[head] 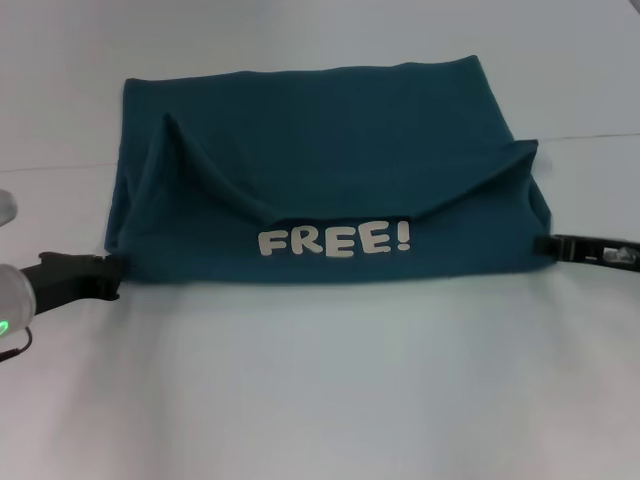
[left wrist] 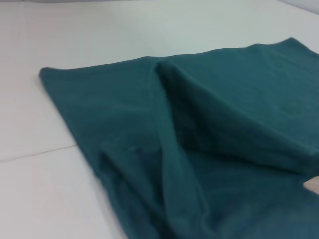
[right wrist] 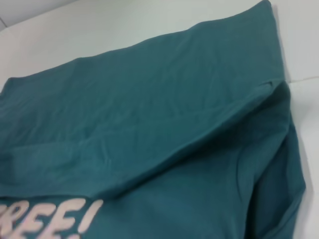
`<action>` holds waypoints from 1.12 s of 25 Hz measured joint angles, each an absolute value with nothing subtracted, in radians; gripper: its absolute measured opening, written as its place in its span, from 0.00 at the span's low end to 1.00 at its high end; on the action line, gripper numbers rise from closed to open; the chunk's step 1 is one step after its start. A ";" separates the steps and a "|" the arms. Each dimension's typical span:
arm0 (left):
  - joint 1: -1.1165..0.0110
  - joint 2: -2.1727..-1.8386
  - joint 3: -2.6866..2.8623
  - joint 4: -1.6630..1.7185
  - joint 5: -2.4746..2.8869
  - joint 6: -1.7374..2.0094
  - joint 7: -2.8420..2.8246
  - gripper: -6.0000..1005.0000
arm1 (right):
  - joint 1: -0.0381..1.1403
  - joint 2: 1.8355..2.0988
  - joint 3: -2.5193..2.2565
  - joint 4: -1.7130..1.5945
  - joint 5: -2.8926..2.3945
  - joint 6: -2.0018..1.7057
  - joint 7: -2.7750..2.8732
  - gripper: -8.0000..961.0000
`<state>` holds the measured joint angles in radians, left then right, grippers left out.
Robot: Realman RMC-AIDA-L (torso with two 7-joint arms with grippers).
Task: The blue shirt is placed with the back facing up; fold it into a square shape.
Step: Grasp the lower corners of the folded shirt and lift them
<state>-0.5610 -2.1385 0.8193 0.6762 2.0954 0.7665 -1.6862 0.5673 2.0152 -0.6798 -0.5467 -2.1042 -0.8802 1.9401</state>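
The blue shirt [head: 320, 160] lies across the middle of the white table, folded into a wide band. Its upper layer sags in a V toward the near edge, with raised creases at both ends. White letters "FREE!" [head: 335, 241] show on the strip below that fold. My left gripper [head: 112, 272] sits at the shirt's near left corner, touching the cloth edge. At the near right corner my right gripper [head: 545, 244] rests against the edge. The left wrist view shows the shirt's [left wrist: 199, 149] creased left end. The shirt [right wrist: 149, 99] and its lettering [right wrist: 45, 216] show in the right wrist view.
The white table [head: 320, 400] stretches bare in front of the shirt and behind it. A thin seam line [head: 590, 137] runs across the tabletop at the right, level with the shirt's upper half.
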 joint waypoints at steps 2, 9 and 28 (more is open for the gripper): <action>-0.537 -2.141 0.818 0.706 2.098 0.789 -1.708 0.02 | 0.556 2.015 -0.668 -0.551 -2.102 -0.903 1.921 0.03; -0.435 -2.140 0.803 0.826 2.100 0.971 -1.797 0.02 | 0.426 2.020 -0.553 -0.615 -2.038 -1.120 1.786 0.03; -0.293 -2.146 0.584 0.896 2.150 1.538 -1.797 0.03 | 0.177 2.026 -0.375 -0.650 -2.023 -1.538 1.506 0.03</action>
<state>-0.2933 -2.1461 0.5836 0.8964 2.1502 1.5378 -1.7968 0.1768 2.0256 -0.3747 -0.6499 -2.0226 -1.5379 1.5059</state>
